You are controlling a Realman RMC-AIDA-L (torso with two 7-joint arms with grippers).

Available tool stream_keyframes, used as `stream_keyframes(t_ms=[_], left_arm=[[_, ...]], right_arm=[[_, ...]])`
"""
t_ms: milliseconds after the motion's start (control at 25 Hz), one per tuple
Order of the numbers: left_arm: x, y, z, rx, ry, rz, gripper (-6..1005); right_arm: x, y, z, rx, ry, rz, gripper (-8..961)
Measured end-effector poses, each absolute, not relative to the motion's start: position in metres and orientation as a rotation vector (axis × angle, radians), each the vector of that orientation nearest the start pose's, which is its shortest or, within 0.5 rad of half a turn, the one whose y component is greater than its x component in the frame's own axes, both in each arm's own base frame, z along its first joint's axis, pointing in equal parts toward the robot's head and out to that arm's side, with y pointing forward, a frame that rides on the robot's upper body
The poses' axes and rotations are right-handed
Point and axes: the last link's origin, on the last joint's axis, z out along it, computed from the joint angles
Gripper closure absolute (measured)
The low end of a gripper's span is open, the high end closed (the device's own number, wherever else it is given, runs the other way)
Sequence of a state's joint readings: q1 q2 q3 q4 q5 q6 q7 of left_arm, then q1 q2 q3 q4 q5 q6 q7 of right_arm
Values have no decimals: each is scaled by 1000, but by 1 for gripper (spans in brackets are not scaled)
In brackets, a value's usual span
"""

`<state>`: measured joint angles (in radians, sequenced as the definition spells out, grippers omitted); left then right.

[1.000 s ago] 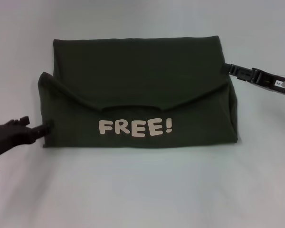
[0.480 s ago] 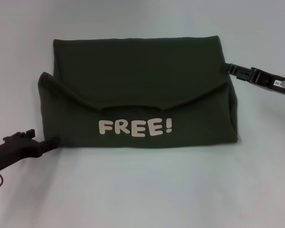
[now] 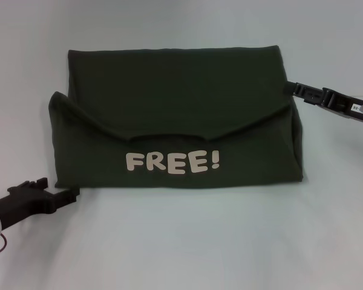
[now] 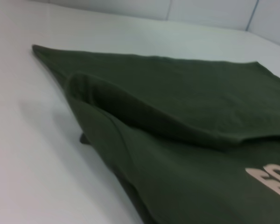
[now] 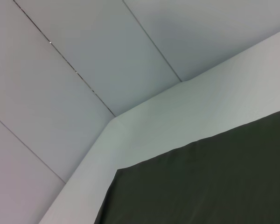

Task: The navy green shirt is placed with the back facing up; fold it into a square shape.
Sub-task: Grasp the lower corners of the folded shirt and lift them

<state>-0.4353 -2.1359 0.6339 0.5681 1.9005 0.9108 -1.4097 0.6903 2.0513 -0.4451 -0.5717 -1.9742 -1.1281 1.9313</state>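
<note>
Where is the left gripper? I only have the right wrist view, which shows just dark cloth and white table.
Observer: The left gripper sits low at the near left corner of the navy green shirt.
Operator: Is any print showing?
Observer: Yes, the near flap is folded over, and its FREE! lettering faces up.
Operator: And the right gripper?
Observer: The right gripper is at the shirt's right edge, beside the flap's far corner.

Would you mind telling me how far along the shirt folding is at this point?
Done: the navy green shirt is folded into a wide band, "FREE!" facing up. In hand: the left gripper sits at its near left corner, the right gripper at its right edge. Left: folding the sides inward to make a square.
</note>
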Motion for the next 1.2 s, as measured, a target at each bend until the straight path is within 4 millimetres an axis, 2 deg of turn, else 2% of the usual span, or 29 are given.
stream_keyframes(t_ms=[440, 920, 1200], left_arm=[[-346, 346, -19, -2121, -1013, -397, 119], [-343, 356, -10, -2110, -954, -374, 121], [-338, 357, -16, -2141, -939, -359, 123]], right_arm=[[268, 420, 41, -2023, 1340, 898, 24], [270, 417, 40, -2021, 1348, 900, 24], [273, 415, 40, -2016, 1355, 898, 24]])
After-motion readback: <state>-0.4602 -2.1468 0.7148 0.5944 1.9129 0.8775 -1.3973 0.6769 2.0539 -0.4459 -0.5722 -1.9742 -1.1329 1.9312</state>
